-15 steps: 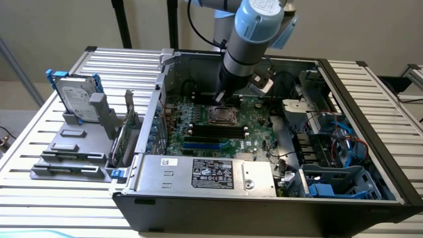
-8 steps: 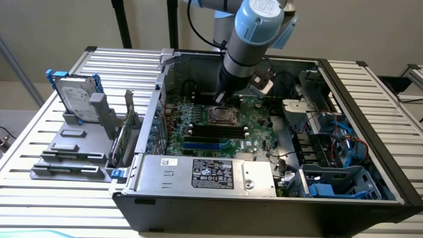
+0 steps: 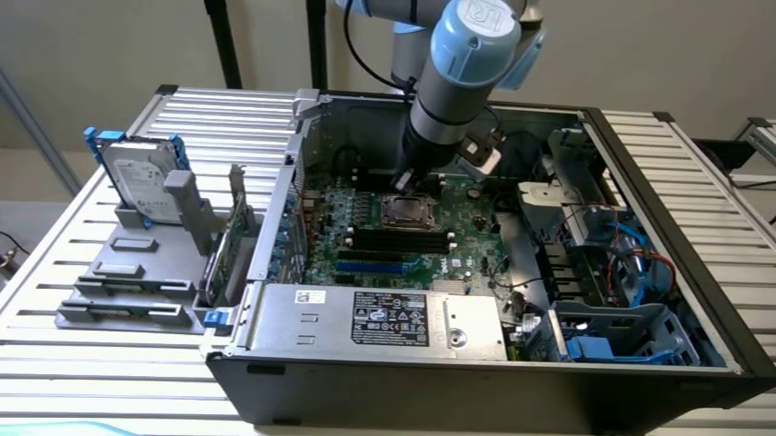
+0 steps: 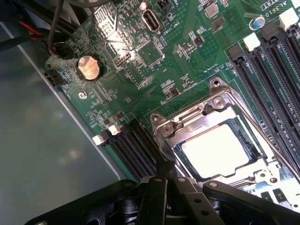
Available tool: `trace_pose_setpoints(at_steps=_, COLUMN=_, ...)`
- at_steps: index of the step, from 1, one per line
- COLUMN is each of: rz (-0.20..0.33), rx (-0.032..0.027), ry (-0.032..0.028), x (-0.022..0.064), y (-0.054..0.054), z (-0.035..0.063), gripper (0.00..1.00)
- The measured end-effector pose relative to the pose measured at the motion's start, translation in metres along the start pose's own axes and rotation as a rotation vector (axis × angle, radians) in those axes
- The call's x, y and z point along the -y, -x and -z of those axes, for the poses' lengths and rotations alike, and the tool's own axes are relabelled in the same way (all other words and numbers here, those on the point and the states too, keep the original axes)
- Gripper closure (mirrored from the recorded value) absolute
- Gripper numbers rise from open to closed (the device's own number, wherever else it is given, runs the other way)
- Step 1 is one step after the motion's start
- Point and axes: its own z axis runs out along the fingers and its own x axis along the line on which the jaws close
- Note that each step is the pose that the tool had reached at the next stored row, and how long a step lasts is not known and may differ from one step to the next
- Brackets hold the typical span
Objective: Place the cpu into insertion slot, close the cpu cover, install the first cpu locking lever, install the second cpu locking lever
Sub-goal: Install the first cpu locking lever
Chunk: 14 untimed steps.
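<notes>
We are finding the pale square cpu (image 4: 220, 151) seated in the metal-rimmed insertion slot (image 4: 171, 140), silvery cpu cover (image 4: 206, 117) apparently lowered; the black gripper (image 4: 161, 187), closed and empty, is pressing beside it.

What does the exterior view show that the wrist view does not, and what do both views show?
Exterior view alone: the whole open computer case on a slatted table, the grey power supply box, a hard drive standing in a grey holder at the exterior view's left, and the robot arm reaching down into the case.

Wrist view alone: the cpu seen through the window of the closed cpu cover.

Both: the green circuit board, the socket and the black memory slots. The hand is shut beside the socket.
</notes>
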Motion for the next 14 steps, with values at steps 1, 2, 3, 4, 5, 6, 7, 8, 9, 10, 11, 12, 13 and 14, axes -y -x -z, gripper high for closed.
trace_pose_setpoints(at_steps=1, rz=0.000, rx=-0.0006, ry=-0.0004, x=-0.0003, y=-0.0001, z=-0.0002, gripper=0.89)
trace_pose_setpoints(at_steps=2, rz=0.000, rx=-0.0012, ry=-0.0009, x=-0.0007, y=-0.0002, z=-0.0004, gripper=0.89)
trace_pose_setpoints(at_steps=3, rz=0.000, rx=-0.0017, ry=-0.0012, x=-0.0010, y=-0.0003, z=-0.0006, gripper=0.89)
trace_pose_setpoints(at_steps=4, rz=0.000, rx=-0.0022, ry=-0.0014, x=-0.0012, y=-0.0003, z=-0.0007, gripper=0.89)
trace_pose_setpoints(at_steps=5, rz=0.000, rx=-0.0026, ry=-0.0016, x=-0.0014, y=-0.0003, z=-0.0007, gripper=0.89)
trace_pose_setpoints(at_steps=6, rz=0.000, rx=-0.0030, ry=-0.0019, x=-0.0015, y=-0.0002, z=-0.0008, gripper=0.89)
trace_pose_setpoints(at_steps=7, rz=0.000, rx=-0.0033, ry=-0.0022, x=-0.0017, y=-0.0002, z=-0.0008, gripper=0.89)
trace_pose_setpoints(at_steps=8, rz=0.000, rx=-0.0037, ry=-0.0026, x=-0.0020, y=-0.0001, z=-0.0009, gripper=0.89)
trace_pose_setpoints(at_steps=9, rz=0.000, rx=-0.0041, ry=-0.0029, x=-0.0022, y=0.0000, z=-0.0009, gripper=0.89)
trace_pose_setpoints(at_steps=10, rz=0.000, rx=-0.0045, ry=-0.0033, x=-0.0025, y=0.0001, z=-0.0010, gripper=0.89)
trace_pose_setpoints(at_steps=11, rz=0.000, rx=-0.0049, ry=-0.0034, x=-0.0029, y=0.0001, z=-0.0010, gripper=0.89)
trace_pose_setpoints(at_steps=12, rz=0.000, rx=-0.0053, ry=-0.0036, x=-0.0033, y=0.0002, z=-0.0010, gripper=0.89)
trace_pose_setpoints(at_steps=13, rz=0.000, rx=-0.0055, ry=-0.0038, x=-0.0037, y=0.0003, z=-0.0010, gripper=0.89)
trace_pose_setpoints(at_steps=14, rz=0.000, rx=-0.0058, ry=-0.0040, x=-0.0041, y=0.0003, z=-0.0009, gripper=0.89)
